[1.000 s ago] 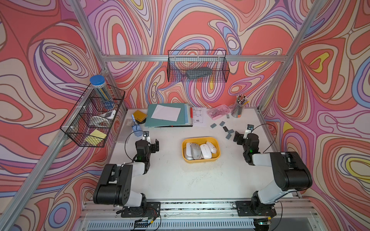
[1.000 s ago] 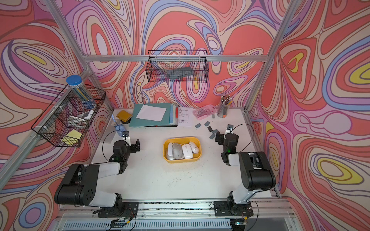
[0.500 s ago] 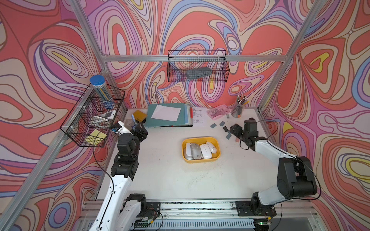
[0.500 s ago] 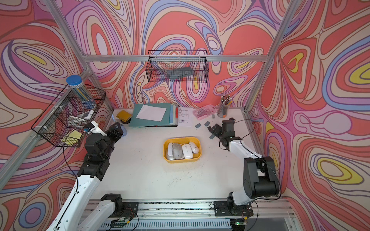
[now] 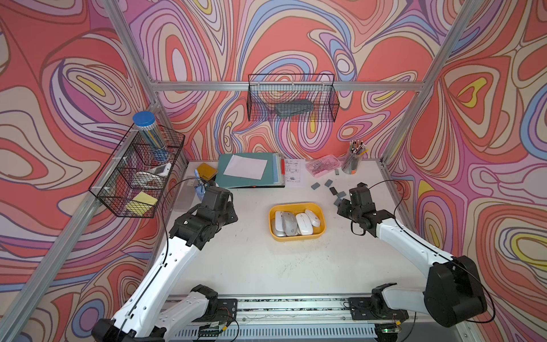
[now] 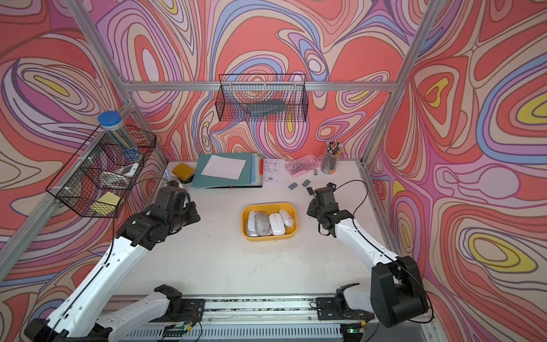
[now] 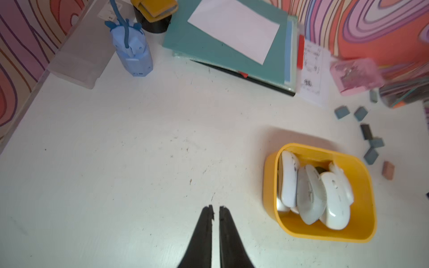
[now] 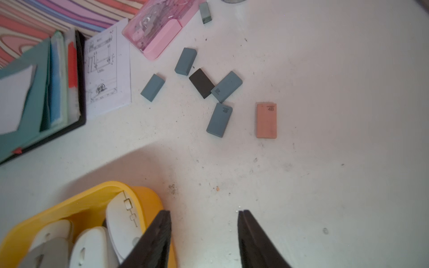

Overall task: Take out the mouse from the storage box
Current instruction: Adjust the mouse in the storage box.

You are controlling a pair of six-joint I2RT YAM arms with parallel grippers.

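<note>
Tabletop (image 7: 116, 162): left claw (image 7: 216, 207) closed empty, right claw (image 8: 204, 212) parted

My white table (image 5: 254, 266) carries the yellow storage box (image 5: 297, 237) near its middle. Behind the box lie a teal folder stack (image 5: 248, 174) and a printed sheet (image 5: 293, 173). Behind it to my right are scattered erasers (image 8: 219, 119), a pink case (image 5: 322, 165) and a pencil cup (image 5: 352, 161).

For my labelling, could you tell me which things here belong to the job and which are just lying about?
Job: storage box, mice, left hand, right hand.
Lying about: erasers, folders, pink case, pencil cup, wire baskets.
</note>
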